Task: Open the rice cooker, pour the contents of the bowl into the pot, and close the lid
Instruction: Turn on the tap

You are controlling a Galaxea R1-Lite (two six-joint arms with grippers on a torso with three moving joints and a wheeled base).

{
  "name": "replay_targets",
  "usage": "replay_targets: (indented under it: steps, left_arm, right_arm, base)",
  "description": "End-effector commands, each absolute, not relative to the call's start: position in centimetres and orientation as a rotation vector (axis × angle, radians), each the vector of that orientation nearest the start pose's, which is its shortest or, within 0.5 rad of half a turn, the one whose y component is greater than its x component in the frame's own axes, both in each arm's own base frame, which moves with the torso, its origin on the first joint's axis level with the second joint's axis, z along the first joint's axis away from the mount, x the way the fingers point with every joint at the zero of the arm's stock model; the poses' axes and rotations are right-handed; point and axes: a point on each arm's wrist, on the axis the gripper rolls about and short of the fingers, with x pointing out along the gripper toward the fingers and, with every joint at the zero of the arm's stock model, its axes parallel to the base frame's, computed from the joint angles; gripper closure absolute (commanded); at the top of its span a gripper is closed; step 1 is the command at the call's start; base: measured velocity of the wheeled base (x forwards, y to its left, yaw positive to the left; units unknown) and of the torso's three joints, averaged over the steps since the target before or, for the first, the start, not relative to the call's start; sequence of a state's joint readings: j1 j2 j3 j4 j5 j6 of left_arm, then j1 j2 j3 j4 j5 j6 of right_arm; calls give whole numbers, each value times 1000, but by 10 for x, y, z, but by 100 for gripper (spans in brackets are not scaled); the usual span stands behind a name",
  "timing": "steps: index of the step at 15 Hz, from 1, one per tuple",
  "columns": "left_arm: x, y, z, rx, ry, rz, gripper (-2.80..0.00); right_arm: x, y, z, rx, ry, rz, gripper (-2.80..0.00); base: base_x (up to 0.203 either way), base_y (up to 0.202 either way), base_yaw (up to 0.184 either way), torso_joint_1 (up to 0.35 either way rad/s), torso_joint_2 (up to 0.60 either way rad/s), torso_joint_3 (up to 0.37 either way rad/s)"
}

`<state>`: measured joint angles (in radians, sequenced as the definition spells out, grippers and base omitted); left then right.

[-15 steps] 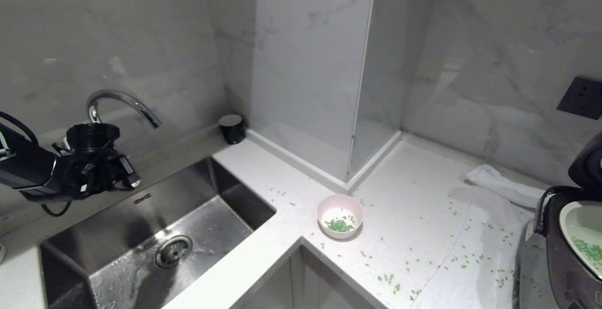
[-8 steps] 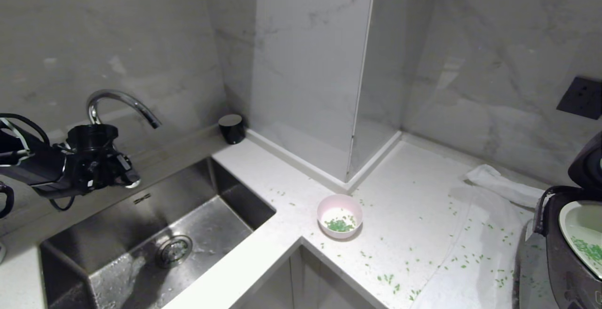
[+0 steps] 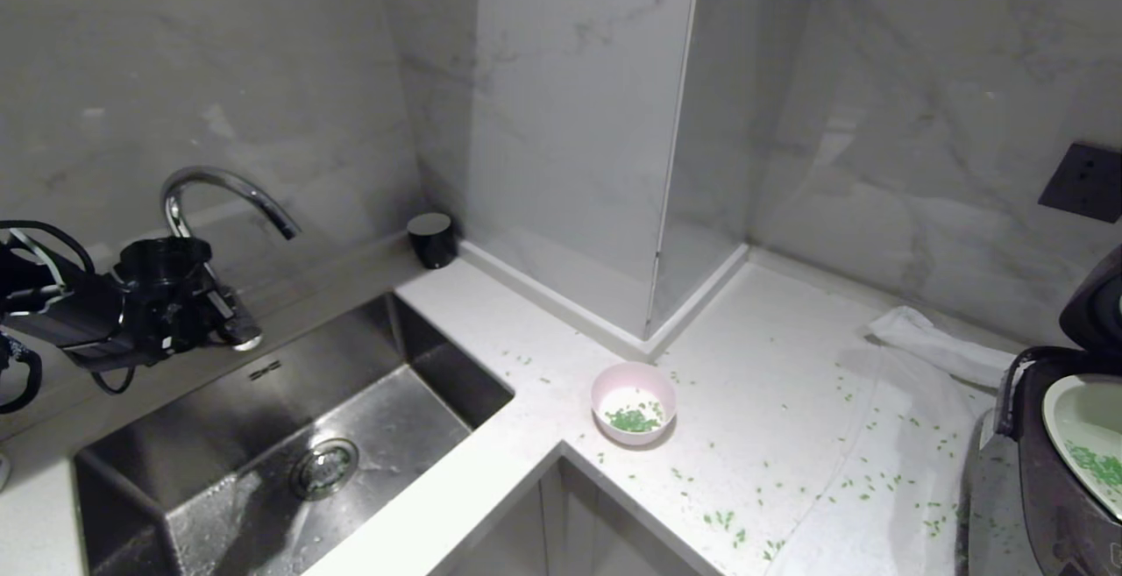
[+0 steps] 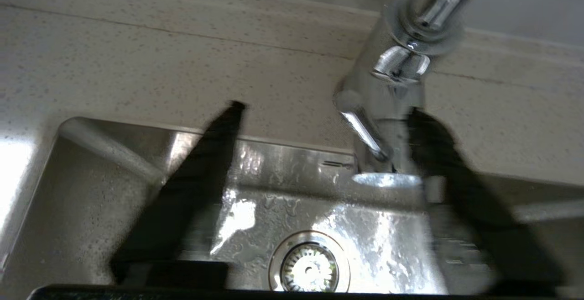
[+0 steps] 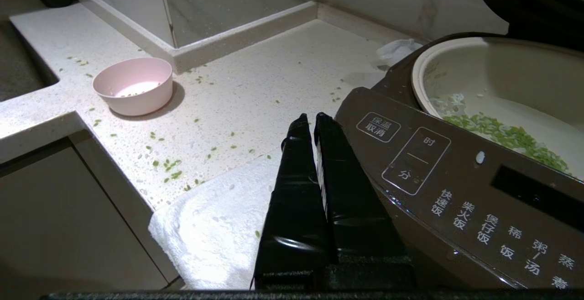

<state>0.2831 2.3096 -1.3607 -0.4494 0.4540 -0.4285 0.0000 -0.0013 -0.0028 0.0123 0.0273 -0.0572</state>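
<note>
round pink bowl (image 3: 633, 402), green grains (image 3: 632, 421)

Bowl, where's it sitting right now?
In the head view the bowl stands on the counter's inner corner, right of the sink, well left of the open rice cooker.

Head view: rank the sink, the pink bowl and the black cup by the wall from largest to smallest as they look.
1. The sink, by far the largest.
2. The pink bowl.
3. The black cup, smallest as it looks, though it stands farther from the camera, so its true size against the bowl is unsure.
</note>
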Motion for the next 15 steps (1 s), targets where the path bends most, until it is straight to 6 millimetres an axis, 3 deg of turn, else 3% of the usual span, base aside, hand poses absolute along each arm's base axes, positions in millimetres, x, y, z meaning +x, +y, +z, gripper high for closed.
replay_targets:
  steps: [1, 15]
  left_arm:
    - [435, 139, 74, -359, 337, 827, 0]
    - [434, 146, 70, -367, 346, 849, 0]
  right_arm:
    - [-23, 1, 75, -58, 8, 28, 0]
    - [-23, 1, 75, -58, 8, 28, 0]
  base:
    - [0, 0, 0, 0, 0, 0]
    - [0, 0, 0, 0, 0, 0]
